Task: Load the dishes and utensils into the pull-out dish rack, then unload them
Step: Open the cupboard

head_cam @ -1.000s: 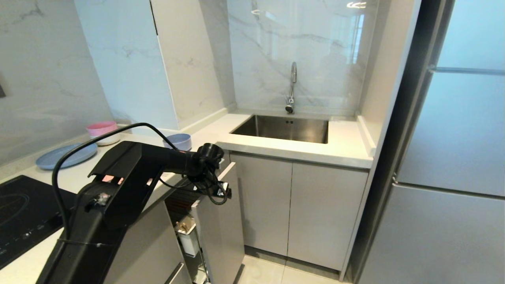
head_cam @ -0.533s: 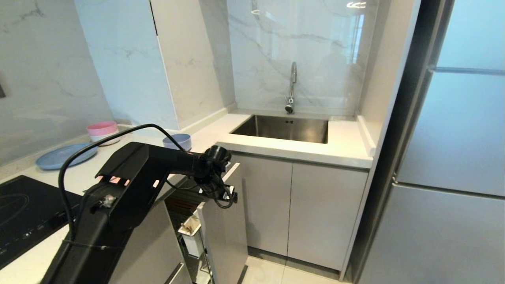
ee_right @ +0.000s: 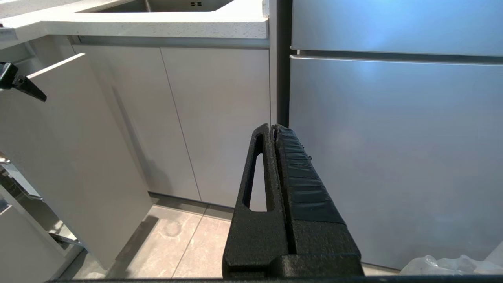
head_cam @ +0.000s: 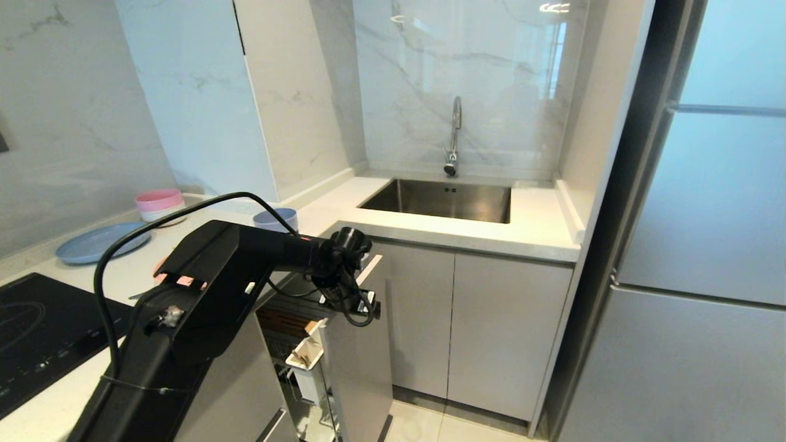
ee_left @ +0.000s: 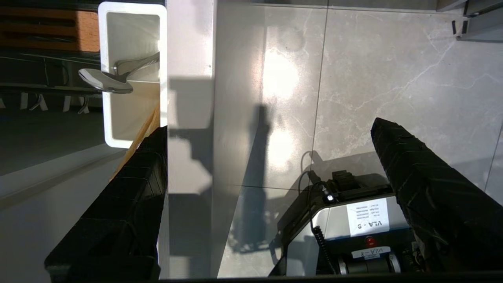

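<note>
The pull-out dish rack [head_cam: 353, 362] stands partly drawn out from under the counter, its grey front panel [ee_left: 188, 157] edge-on in the left wrist view. My left gripper [head_cam: 359, 304] [ee_left: 267, 129] is open and straddles the panel's top edge, one finger on each side. Behind the panel, the white utensil cup [ee_left: 131, 118] [head_cam: 304, 356] holds a silver spoon [ee_left: 106, 80] and wooden chopsticks [ee_left: 147, 129]. The blue-grey bowl [head_cam: 276, 219] sits on the counter. The pink plate [head_cam: 183, 281] shows only as slivers past my left arm. My right gripper [ee_right: 273, 127] hangs shut and parked before the fridge.
A larger blue plate [head_cam: 101, 241] and stacked pink and white bowls [head_cam: 159, 202] sit at the counter's back left. A black hob [head_cam: 37, 331] lies near left, the sink [head_cam: 442, 199] ahead, the fridge [head_cam: 706, 245] at right. My own base [ee_left: 353, 224] stands in front of the panel.
The rack's front panel has slid further out from the cabinet, and my left gripper on its top edge has moved with it. More of the utensil cup shows.
</note>
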### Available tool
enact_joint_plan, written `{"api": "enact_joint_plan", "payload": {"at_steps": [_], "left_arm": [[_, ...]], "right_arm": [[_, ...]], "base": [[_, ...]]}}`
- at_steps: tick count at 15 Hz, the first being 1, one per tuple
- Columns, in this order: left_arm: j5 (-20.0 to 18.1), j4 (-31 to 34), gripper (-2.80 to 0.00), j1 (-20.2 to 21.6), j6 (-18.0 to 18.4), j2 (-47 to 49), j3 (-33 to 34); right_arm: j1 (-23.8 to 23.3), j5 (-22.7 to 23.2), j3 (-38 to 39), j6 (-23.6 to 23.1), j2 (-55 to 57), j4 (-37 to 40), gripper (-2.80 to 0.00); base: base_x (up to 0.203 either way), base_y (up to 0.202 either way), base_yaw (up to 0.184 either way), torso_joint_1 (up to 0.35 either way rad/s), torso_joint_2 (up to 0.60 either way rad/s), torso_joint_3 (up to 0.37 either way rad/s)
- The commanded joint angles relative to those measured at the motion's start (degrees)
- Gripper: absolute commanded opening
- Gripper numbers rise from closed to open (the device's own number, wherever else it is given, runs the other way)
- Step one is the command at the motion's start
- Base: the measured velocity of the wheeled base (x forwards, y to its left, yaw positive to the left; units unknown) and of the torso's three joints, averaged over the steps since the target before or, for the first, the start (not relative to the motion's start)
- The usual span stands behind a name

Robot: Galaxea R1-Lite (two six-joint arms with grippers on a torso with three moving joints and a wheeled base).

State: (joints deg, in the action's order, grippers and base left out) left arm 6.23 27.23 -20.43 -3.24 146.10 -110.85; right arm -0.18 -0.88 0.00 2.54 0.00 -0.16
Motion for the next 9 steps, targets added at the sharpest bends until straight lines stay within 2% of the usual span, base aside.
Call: {"api": "enact_joint_plan", "payload": {"at_steps": [1, 7, 9], "left_arm": [[0.1, 0.4, 0.00, -0.4, -0.1, -1.2, 0.2], [0.1, 1.6, 0.00, -3.1, -0.7, -2.9, 1.7], [0.2, 1.4, 0.00, -4.1, -2.1, -3.1, 1.7]], "right_arm": [[0.0, 0.0, 0.0, 0.0, 0.0, 0.1, -2.80], [0.0, 0.0, 0.0, 0.0, 0.0, 0.0, -2.80], [0.0, 0.0, 0.0, 0.0, 0.0, 0.0, -2.80]], "base": [[0.000, 0.000, 0.000, 0.000, 0.00, 0.000], [0.000, 0.000, 0.000, 0.000, 0.00, 0.000], [0.000, 0.000, 0.000, 0.000, 0.00, 0.000]]}}
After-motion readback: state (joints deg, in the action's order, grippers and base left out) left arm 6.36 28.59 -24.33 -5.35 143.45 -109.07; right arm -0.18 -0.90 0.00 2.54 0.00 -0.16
